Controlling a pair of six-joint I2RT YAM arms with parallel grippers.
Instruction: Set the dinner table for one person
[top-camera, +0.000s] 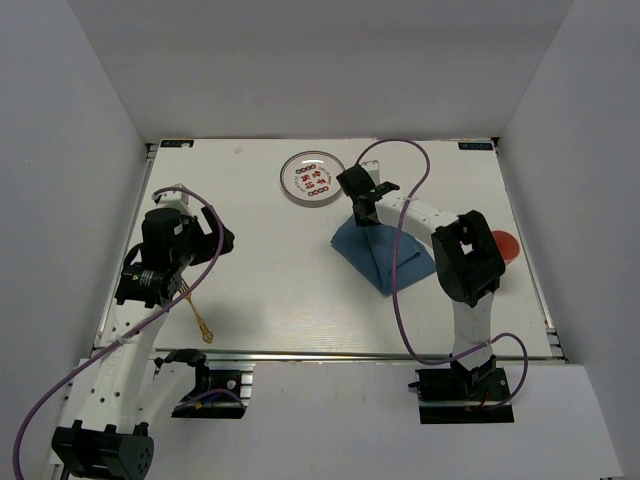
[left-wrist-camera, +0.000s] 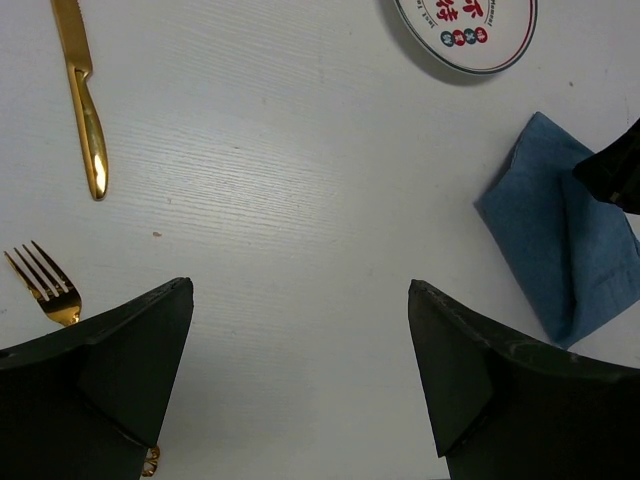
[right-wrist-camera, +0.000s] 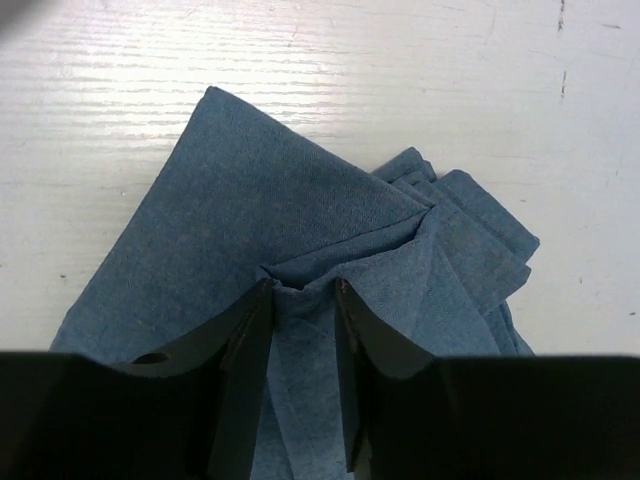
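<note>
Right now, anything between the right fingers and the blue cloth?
Nothing visible. The right fingers straddle a raised fold of the blue cloth, which bunches between them and touches both. The plate lies apart from it.

White table (top-camera: 270, 290); blue cloth (top-camera: 385, 255); gold knife (left-wrist-camera: 85, 110) and fork (left-wrist-camera: 45, 285); white plate (top-camera: 296, 192) with red and dark print; red cup (top-camera: 506, 245)

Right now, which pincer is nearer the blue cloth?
Right. The right pincer pinches a fold of the blue cloth; the left pincer hangs open well apart from it, near the gold fork.
</note>
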